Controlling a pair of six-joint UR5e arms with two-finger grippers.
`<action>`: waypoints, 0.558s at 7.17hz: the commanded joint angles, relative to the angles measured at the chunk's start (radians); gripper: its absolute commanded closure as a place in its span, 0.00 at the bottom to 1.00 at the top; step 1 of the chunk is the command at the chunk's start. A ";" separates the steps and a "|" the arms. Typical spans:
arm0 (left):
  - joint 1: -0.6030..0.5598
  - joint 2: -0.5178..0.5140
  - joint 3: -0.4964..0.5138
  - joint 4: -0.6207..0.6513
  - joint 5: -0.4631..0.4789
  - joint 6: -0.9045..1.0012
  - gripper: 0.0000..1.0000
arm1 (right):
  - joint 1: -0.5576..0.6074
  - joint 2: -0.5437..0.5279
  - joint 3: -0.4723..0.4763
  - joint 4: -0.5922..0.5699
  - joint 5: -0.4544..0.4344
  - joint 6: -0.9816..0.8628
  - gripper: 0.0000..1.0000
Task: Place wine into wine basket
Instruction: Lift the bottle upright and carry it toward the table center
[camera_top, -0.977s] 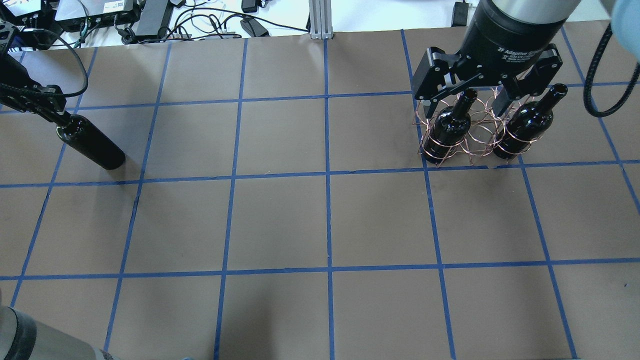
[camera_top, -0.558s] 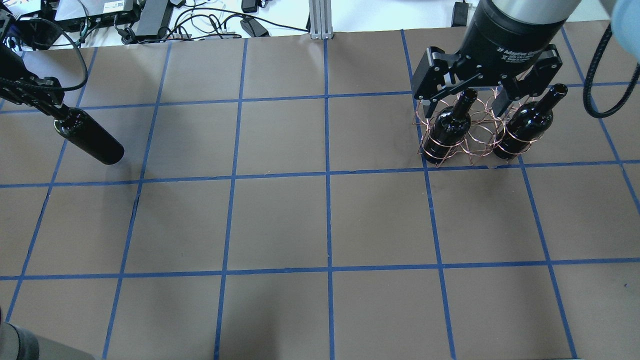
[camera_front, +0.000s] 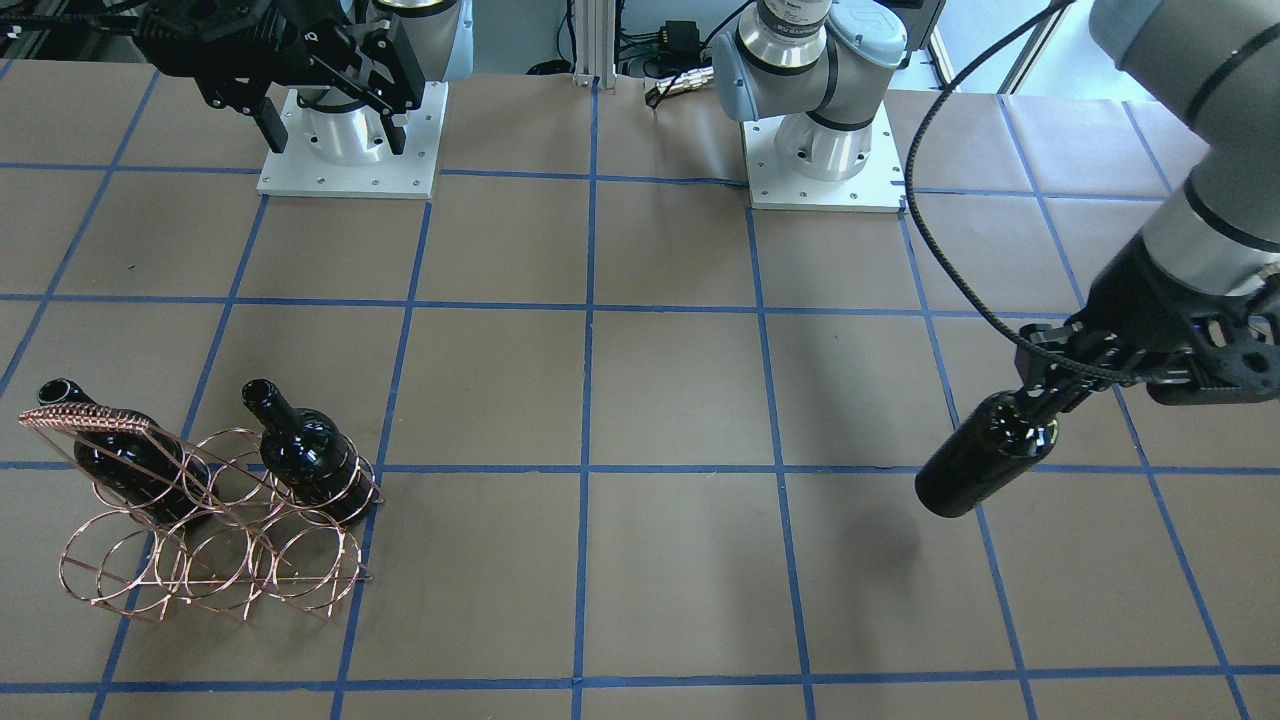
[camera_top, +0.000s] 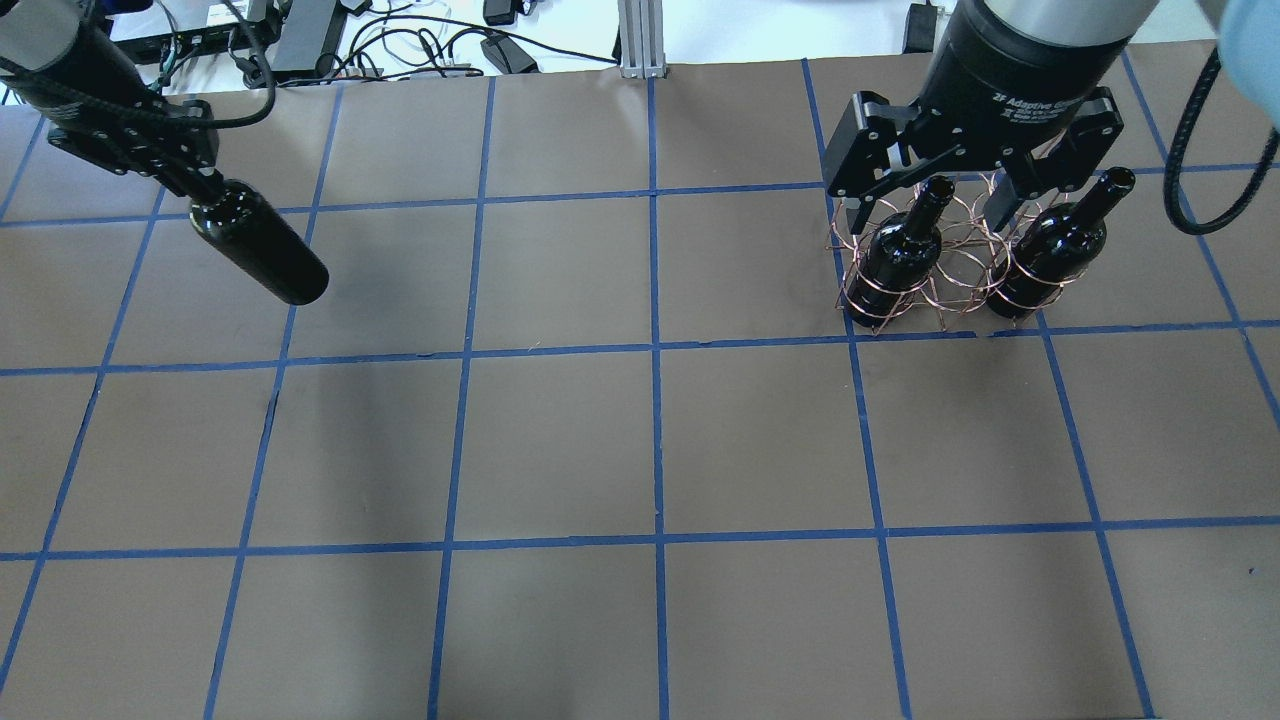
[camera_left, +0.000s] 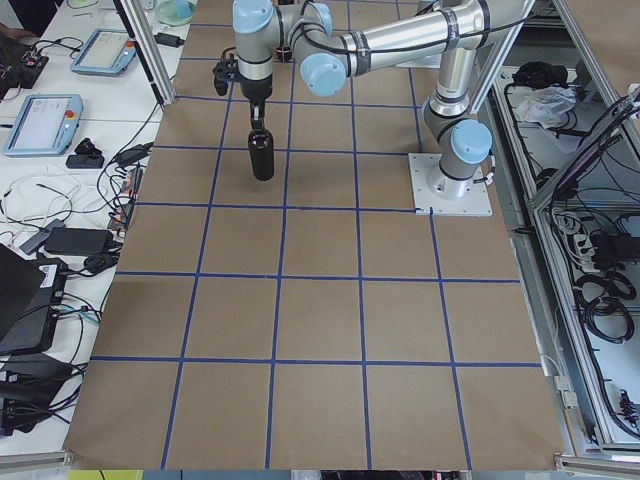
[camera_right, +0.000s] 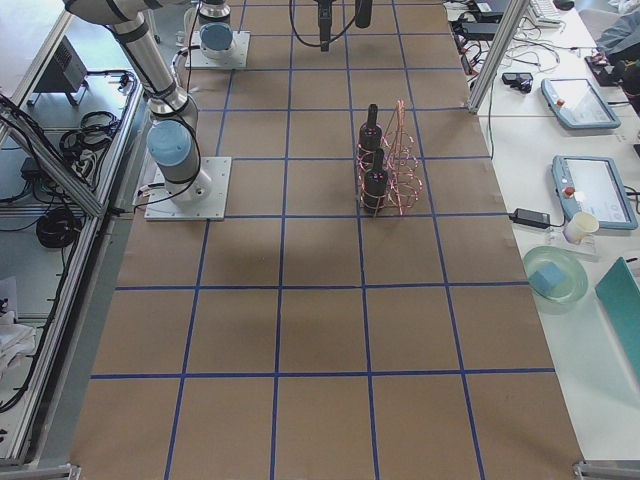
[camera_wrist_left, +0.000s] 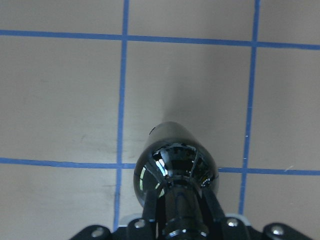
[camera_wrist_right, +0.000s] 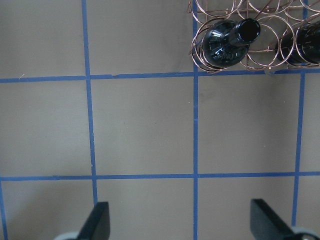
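My left gripper (camera_top: 196, 183) is shut on the neck of a near-black wine bottle (camera_top: 262, 252) and holds it off the table, base down and tilted. It shows in the front view (camera_front: 985, 455) and the left wrist view (camera_wrist_left: 175, 165). The copper wire wine basket (camera_top: 942, 285) stands at the near left in the front view (camera_front: 205, 560). Two more bottles (camera_top: 898, 258) (camera_top: 1048, 252) sit in its upper rings, necks up. My right gripper (camera_top: 925, 212) is open and empty, high above the basket; the right wrist view shows its fingers (camera_wrist_right: 97, 222) spread wide.
The brown table cover (camera_top: 650, 450) has a blue tape grid. Cables and power bricks (camera_top: 330, 40) lie beyond the far edge. The arm bases (camera_front: 350, 150) (camera_front: 825, 160) stand at the robot's side. A metal post (camera_top: 637, 40) stands at the far middle.
My left gripper has moved right and toward the far edge with the bottle in it. The right arm and the basket have not moved.
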 joint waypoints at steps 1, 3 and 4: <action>-0.168 0.026 -0.011 -0.001 -0.006 -0.232 1.00 | 0.000 0.002 0.000 0.001 -0.003 -0.001 0.00; -0.307 0.041 -0.066 0.013 -0.001 -0.397 1.00 | 0.000 0.002 0.000 -0.001 -0.003 -0.001 0.00; -0.339 0.044 -0.081 0.016 -0.003 -0.414 1.00 | 0.000 0.002 0.000 -0.001 -0.003 -0.001 0.00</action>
